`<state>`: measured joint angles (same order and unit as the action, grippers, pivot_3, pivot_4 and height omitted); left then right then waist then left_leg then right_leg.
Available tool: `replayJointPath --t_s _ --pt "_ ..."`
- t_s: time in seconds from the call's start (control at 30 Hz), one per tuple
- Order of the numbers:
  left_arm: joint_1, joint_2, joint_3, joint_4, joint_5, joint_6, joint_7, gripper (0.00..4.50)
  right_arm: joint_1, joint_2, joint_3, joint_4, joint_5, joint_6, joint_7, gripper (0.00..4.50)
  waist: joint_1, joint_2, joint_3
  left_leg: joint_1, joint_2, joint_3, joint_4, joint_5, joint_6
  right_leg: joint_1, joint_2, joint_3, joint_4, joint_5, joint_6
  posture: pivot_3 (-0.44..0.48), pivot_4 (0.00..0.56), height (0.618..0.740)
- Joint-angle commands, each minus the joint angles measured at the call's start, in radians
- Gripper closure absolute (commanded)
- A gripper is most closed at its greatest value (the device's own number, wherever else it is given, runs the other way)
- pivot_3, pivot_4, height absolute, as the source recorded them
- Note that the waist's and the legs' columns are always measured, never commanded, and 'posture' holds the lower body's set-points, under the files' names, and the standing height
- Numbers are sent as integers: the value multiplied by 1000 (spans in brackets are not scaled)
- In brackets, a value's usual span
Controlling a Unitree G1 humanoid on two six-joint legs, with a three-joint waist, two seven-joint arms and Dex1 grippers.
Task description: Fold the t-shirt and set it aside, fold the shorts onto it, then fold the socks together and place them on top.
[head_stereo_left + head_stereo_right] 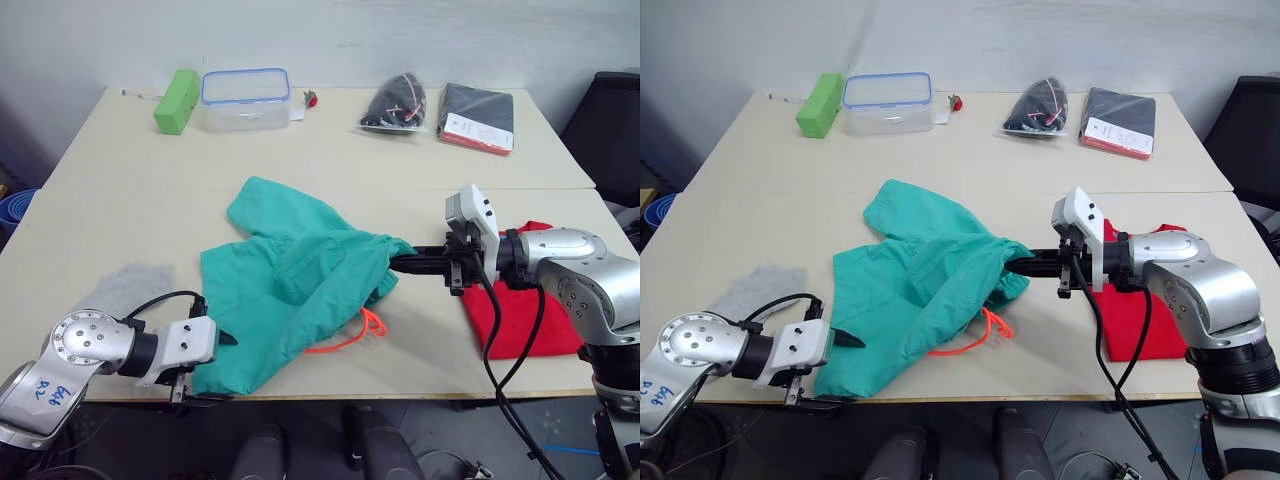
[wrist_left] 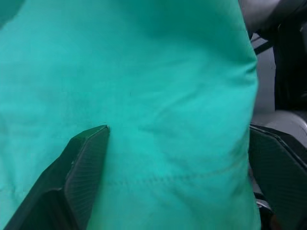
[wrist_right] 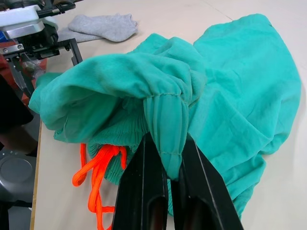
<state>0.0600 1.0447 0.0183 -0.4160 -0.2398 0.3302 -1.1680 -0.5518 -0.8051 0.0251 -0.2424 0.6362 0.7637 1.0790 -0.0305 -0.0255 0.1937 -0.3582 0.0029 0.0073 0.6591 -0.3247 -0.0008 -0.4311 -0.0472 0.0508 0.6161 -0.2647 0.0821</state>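
Right claw is clamped on a pinch of the gathered waistband of the large teal-green cloth shorts, holding that edge lifted off the pale desk. Left claw, fingers apart, sits at the near hem of the shorts by the desk's front edge; the wrist view shows cloth lying between its two fingers, not yet gripped.

The shorts lie bunched mid-desk, one leg spread toward the far side. The orange drawstring trails loose from under the raised waistband. The bright red cloth t-shirt lies to the right, under the right arm, apparently already folded. The light grey soft socks rest flat at the near left.

Risks, as judged:
- The right claw's hold is a thin pinch of elastic; a hard pull could slip it free and drop the fold.
- The left claw is open at the desk's very edge; closing short may catch only one layer, or miss, letting the hem slide off the front.
- The drawstring may snag or drag out crooked.
- The right arm sweeping back could scuff the t-shirt out of shape.
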Motion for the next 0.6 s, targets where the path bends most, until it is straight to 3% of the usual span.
replayJointPath --t_s 0.03,0.23,0.27,0.37,0.6 --pt "22 -2 11 -32 -29 0 -11 24 -4 -1 -29 -15 12 -12 6 4500 0 0 0 0 0 0 -1 0 0 0 0 0 -1 0 0 0 150 740" --pt "25 -7 15 -35 -7 -8 25 24 -4 -4 -29 -18 14 -8 7 4500 1 0 0 0 0 0 -5 0 0 0 0 0 -4 0 0 0 150 740" --pt "27 -8 13 -31 -4 -12 27 201 -3 -4 -29 -19 15 -7 8 4500 1 0 0 0 0 0 -5 0 0 0 0 0 -4 0 0 0 150 740" --pt "29 -5 6 -19 5 -29 28 897 -2 -6 -29 -21 15 -7 9 4500 1 0 0 0 0 0 -7 0 0 -1 0 0 -6 0 0 0 150 740" --pt "44 -9 -5 -16 -15 -44 -3 3179 -5 -7 -29 -22 13 -9 9 4500 1 0 0 0 0 0 -9 0 0 -2 0 -1 -6 0 0 0 150 740"
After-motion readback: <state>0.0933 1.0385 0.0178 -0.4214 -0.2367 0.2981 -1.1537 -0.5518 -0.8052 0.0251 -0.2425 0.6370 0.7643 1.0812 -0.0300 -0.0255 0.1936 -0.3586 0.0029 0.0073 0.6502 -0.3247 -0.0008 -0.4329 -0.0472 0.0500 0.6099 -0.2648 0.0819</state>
